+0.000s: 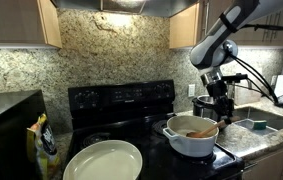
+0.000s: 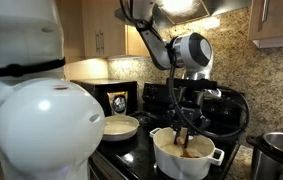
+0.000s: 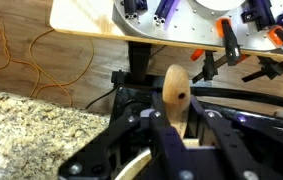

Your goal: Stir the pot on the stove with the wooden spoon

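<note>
Jaws: clamped on the wooden spoon (image 3: 176, 88) handle | gripper (image 2: 184, 125) – tilted, at the pot's rim | spoon – tip down in the pot | pot – on the stove (image 1: 121, 98), beside pale dish (image 1: 103, 160)

The stove (image 1: 121, 100) serves as the tabletop, its black glass top dark and glossy below the raised back panel. Toward its front lies a large shallow pale dish (image 1: 103, 160) (image 2: 119, 127). Apart from it stands the pot (image 1: 191, 140) (image 2: 186, 158), white. A speckled granite counter (image 1: 236, 148) borders the stove beside the pot.
</note>
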`<action>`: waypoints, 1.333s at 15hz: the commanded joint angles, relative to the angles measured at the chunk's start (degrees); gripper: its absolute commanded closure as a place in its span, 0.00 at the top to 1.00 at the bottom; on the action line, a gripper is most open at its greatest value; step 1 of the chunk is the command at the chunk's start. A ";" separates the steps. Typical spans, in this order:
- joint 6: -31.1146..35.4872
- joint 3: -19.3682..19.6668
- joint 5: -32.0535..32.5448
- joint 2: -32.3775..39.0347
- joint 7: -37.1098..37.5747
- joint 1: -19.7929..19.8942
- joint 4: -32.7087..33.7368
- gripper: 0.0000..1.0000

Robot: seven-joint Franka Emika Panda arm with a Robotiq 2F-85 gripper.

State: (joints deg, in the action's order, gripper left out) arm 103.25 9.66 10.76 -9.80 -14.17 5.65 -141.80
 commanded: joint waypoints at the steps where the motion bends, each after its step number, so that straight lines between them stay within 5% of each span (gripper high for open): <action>1: -1.66 -0.08 0.90 1.63 2.25 1.48 2.85 0.07; 20: -1.89 -5.68 -1.25 5.96 -3.18 -3.01 3.73 0.07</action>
State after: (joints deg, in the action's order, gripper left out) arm 103.08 4.79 10.53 -3.41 -13.84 3.24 -136.98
